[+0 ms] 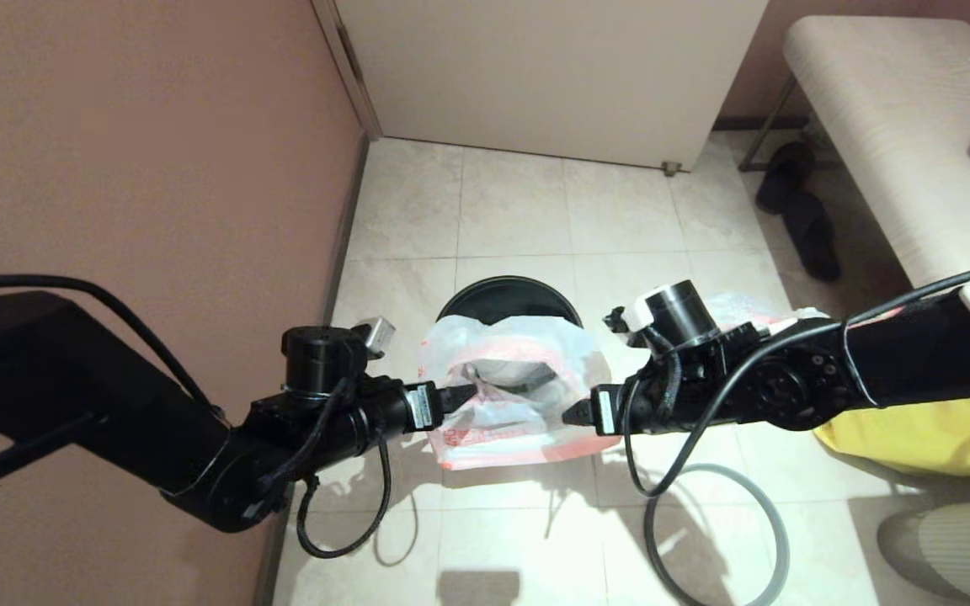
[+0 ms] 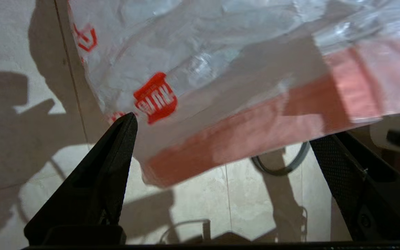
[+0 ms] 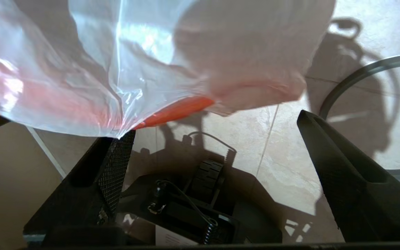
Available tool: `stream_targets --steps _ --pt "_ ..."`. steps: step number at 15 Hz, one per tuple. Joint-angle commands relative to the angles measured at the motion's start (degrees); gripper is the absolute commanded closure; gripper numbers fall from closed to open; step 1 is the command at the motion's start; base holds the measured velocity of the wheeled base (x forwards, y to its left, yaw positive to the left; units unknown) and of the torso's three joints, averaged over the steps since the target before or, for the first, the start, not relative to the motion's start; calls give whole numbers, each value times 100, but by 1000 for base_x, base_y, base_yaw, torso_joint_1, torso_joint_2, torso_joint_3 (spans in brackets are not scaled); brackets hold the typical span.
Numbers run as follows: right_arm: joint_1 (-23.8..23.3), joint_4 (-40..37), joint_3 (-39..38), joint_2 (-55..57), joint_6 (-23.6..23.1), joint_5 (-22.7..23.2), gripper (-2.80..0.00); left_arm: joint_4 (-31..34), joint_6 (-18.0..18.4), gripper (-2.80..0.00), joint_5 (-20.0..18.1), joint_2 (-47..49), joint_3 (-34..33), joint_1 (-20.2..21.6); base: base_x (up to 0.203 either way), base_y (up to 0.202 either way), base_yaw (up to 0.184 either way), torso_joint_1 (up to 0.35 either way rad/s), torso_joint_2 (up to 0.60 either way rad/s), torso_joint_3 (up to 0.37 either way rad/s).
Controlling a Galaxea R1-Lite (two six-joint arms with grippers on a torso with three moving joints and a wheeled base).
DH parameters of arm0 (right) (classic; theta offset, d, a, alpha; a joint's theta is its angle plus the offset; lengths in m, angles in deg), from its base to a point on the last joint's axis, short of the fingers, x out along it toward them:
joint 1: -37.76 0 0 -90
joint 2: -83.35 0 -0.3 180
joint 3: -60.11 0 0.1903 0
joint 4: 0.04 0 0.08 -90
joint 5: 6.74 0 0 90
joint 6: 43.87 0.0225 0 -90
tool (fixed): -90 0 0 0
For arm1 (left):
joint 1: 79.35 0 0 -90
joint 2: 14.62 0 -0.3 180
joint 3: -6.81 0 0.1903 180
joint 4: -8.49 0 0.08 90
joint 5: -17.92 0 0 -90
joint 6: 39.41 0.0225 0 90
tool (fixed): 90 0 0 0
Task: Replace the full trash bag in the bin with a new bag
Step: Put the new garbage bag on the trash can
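Ahead of me the floor [image 1: 519,210] is laid in pale beige stone-look tiles with thin grout lines. It is brightly lit from above and behind me, and hard shadows fall on the tiles nearest me. On my left a plain dusky-pink wall [image 1: 140,143] runs forward to a corner, with a dark skirting strip at its foot. Straight ahead stands a cream-white door [image 1: 552,76] in a pale frame, a small stop at its lower corner. To my right is a bench [image 1: 889,126] with light ribbed upholstery on thin dark metal legs. A pair of dark slippers [image 1: 796,206] lies on the floor beneath its near edge.
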Motion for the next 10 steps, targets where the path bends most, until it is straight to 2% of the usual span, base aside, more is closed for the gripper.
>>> stream_targets --steps 1,2,3,6,8,9,10 --pt "5 -128 -23 -190 5 17 -280 525 -9 -280 -45 -376 -2 -126 0 0 0 0 0 0" --pt "24 -241 -23 -199 -4 10 -280 1084 5 0 -131 -505 14 -288 0 0 0 0 0 0" --pt "59 -357 -33 -234 -5 0 0 1699 47 0 -215 -612 30 -428 0 0 0 0 0 0" --pt "99 -656 -164 -673 33 -1 0 3789 428 0 -392 -965 484 -612 0 0 0 0 0 0" --pt "62 -833 -338 -1063 114 9 0 4203 430 0 -459 -782 829 -609 0 0 0 0 0 0" --pt "18 -866 -465 -1246 248 18 0 4226 263 0 -468 -650 931 -615 0 0 0 0 0 0" --pt "-50 -868 -611 -1382 354 24 0 4223 -79 0 -467 -445 1158 -641 0 0 0 0 0 0"
